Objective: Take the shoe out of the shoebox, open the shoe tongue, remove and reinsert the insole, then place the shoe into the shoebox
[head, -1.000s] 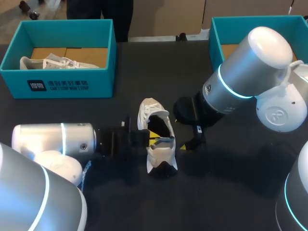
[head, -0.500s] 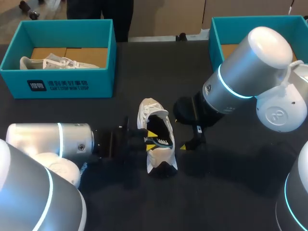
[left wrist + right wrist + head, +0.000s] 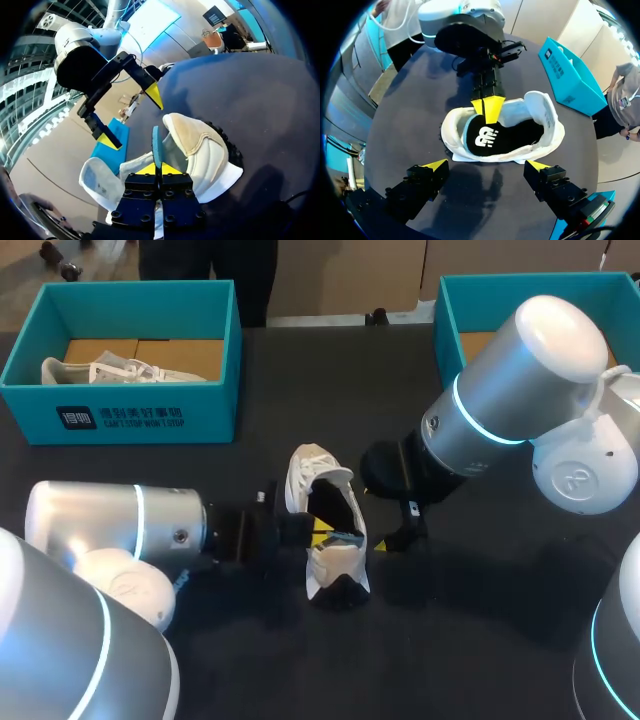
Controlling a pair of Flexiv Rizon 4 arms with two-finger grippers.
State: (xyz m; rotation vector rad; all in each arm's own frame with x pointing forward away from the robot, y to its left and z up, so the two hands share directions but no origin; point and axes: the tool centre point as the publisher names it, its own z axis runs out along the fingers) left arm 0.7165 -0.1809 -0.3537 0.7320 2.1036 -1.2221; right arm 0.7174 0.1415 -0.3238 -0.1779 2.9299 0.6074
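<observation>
Left end effector (image 3: pixel 159 169): yellow tips pinched tight on the rim of the black, blue-edged insole (image 3: pixel 495 136).
Right end effector (image 3: pixel 486 165): fingers spread wide, nothing held, just beside the shoe.
White mesh sneaker (image 3: pixel 318 468): on the dark surface (image 3: pixel 480 620), between both end effectors.
Teal cardboard shoebox (image 3: pixel 150 415): well apart, far left.

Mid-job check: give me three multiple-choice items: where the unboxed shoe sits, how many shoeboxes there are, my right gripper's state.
1. The shoe at the left gripper is: A inside a box; B on the table; C lifted clear.
2. Teal shoeboxes: A one; B two; C three.
3. The right gripper is: A open; B shut on the shoe; C shut on a lace.
Key: B, it rests on the table; B, one stands far left, one far right; A, its fingers stand apart, touching nothing.
</observation>
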